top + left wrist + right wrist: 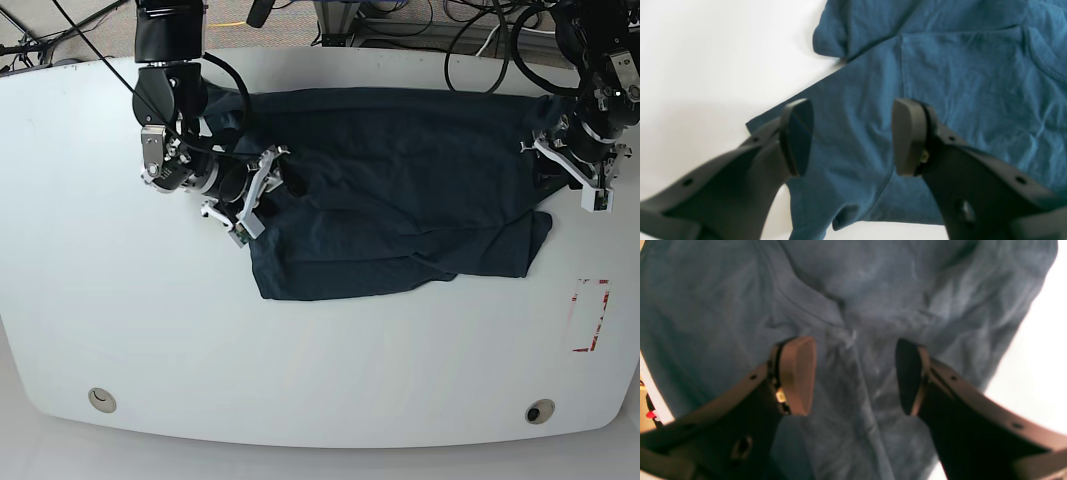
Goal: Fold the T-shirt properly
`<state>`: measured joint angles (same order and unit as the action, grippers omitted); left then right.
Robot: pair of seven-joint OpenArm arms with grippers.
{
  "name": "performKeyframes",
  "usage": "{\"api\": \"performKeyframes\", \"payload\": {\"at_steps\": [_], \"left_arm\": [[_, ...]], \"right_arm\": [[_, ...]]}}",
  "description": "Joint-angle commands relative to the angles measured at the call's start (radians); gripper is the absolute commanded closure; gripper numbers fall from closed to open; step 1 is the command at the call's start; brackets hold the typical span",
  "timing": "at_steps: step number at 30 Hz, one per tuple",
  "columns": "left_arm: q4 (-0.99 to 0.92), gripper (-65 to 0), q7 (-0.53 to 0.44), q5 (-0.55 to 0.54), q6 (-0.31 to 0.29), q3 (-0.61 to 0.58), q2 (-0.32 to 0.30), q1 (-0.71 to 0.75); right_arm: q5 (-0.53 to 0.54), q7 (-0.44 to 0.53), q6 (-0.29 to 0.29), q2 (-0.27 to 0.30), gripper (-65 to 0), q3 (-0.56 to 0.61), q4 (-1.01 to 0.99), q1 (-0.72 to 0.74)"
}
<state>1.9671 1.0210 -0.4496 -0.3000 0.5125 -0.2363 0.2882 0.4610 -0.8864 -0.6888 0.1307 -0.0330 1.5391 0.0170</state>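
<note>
Base view: T-shirt (400, 190) between arms, bare table (320, 370) below.

We see the dark navy T-shirt (400, 190) lying crumpled and partly folded across the white table's (320, 350) far half, wrinkled throughout.

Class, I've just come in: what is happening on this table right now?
A two-armed robot is working on a dark blue T-shirt spread, still rumpled, across a white table. The right end effector hovers open over the cloth near the collar end, and the left end effector hangs open over the shirt's opposite end. Neither holds any fabric. The lower part of the shirt looks partly doubled over, but no neat fold is finished.
</note>
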Motion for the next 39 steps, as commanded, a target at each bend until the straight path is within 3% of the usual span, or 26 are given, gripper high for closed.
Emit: {"api": "performKeyframes", "payload": {"at_steps": [1,12,34,39], "left_arm": [[0.015,-34.6,-0.020,-0.007,0.000,0.007,-0.011,-0.007],[0.015,-34.6,-0.020,-0.007,0.000,0.007,-0.011,-0.007],[0.015,-34.6,-0.020,-0.007,0.000,0.007,-0.011,-0.004],[0.015,-34.6,-0.020,-0.007,0.000,0.007,-0.011,-0.005]], "right_arm": [[0.023,0.020,-0.009,0.005,-35.7,-0.002,0.014,0.013],[0.018,0.016,-0.009,-0.003,-35.7,0.055,0.010,0.004],[0.025,0.049,-0.009,-0.004,-35.7,0.058,-0.073,0.042],[0.028,0.049,-0.009,-0.004,-35.7,0.112,-0.076,0.041]]}}
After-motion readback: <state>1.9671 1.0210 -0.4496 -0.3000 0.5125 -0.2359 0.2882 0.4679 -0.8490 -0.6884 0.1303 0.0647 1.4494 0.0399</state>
